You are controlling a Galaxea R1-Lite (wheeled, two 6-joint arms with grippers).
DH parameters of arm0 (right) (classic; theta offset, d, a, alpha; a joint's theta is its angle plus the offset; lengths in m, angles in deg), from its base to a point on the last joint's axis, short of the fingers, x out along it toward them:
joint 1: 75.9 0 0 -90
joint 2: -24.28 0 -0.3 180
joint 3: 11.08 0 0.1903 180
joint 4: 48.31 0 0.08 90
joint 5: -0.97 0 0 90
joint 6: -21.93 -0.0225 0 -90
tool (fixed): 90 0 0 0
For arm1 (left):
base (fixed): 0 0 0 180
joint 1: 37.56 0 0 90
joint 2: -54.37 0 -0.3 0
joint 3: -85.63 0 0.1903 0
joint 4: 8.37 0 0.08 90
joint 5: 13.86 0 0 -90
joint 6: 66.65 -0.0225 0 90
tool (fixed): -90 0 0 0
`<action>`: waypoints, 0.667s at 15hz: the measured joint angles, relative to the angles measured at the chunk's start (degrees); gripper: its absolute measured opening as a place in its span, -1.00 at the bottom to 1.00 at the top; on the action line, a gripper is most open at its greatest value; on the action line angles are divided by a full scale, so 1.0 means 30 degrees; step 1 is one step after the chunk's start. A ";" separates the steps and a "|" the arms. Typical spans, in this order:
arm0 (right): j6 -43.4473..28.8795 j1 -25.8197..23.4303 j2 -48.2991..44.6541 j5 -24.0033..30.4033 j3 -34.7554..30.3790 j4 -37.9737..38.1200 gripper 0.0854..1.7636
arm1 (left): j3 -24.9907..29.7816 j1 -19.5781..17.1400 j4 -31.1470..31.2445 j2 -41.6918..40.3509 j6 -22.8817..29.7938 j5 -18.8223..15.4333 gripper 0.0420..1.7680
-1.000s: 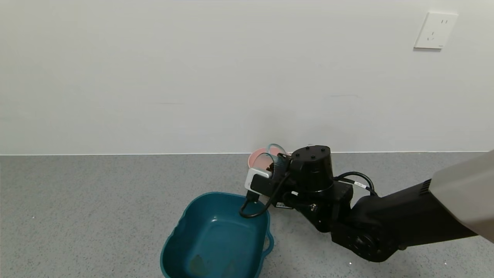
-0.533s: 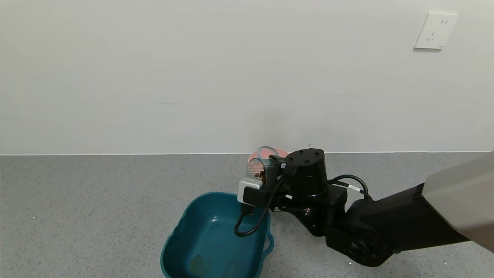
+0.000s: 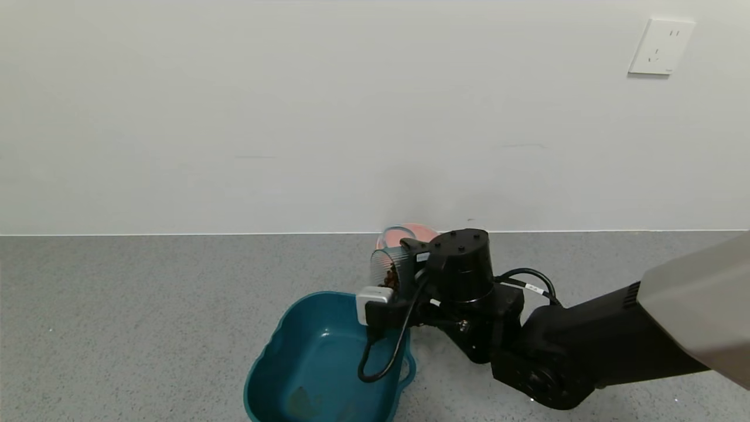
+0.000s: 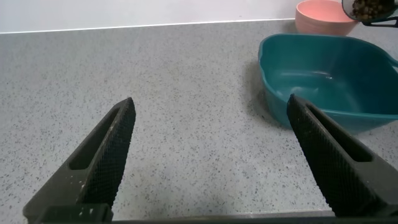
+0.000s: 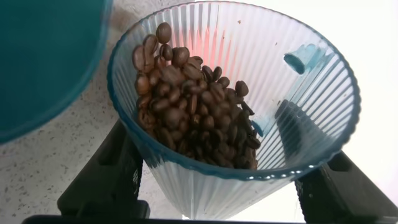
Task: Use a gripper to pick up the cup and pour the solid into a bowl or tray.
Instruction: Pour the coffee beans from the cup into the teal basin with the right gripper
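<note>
Overhead, the right gripper [image 3: 404, 264] has its fingers clamped on the ribbed cup [image 3: 387, 265], tilted with coffee beans [image 5: 193, 99] above the teal tub's [image 3: 316, 357] far corner. White labels on its cable [image 3: 530, 287] are unreadable. Left gripper [image 4: 211, 155] hangs spread over the worktop [image 3: 146, 305].

I see a grey speckled countertop [image 3: 146, 305] running back to a white wall. Resting directly on it are the dark teal tub [image 3: 275, 363], near my front edge of view, and a small pink bowl [image 4: 320, 15] standing just behind the tub, close to the wall.
</note>
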 joint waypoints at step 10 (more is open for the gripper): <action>0.3231 0.0276 0.0122 0.0016 -0.0219 0.0175 0.53 | 0.0000 0.0000 0.0000 0.0000 0.0000 0.0000 0.98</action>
